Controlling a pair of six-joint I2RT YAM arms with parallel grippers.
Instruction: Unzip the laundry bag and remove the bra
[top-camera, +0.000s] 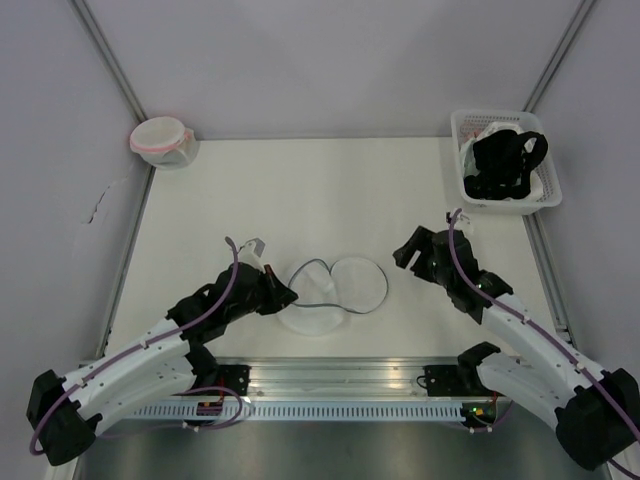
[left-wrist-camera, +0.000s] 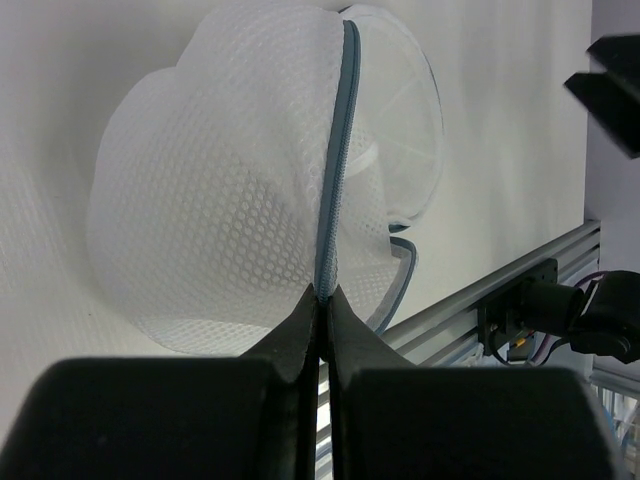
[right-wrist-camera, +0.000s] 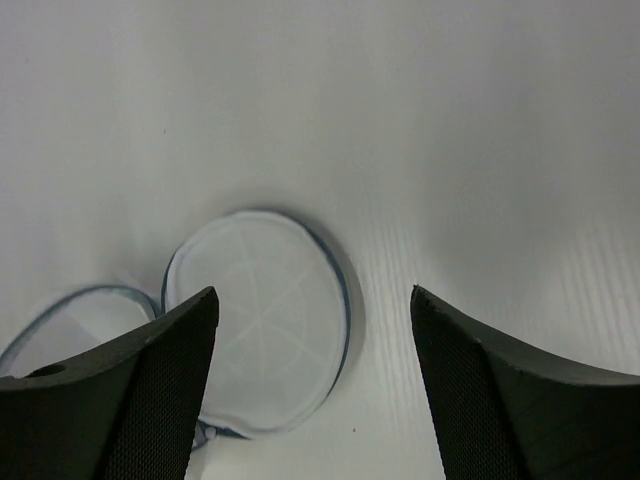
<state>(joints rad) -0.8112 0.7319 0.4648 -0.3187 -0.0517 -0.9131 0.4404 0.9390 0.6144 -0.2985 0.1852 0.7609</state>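
Our left pincer (left-wrist-camera: 322, 300) is clamped shut on the grey-blue zip rim of the laundry bag (left-wrist-camera: 230, 220), pinching it right at the fingertips, and the white mesh billows out just ahead of them. Our right pincer (top-camera: 410, 250) stands wide open and holds nothing; in its wrist view one round panel of the bag lies flat on the table (top-camera: 300, 190) beyond and between its fingers (right-wrist-camera: 160, 370). The bra (top-camera: 505, 160) is well apart from both pincers, far beyond the right one and off to its right. It is heaped in the white slotted basket (top-camera: 462, 125). A small label on the rail (top-camera: 207, 407) behind our left pincer is too small to read.
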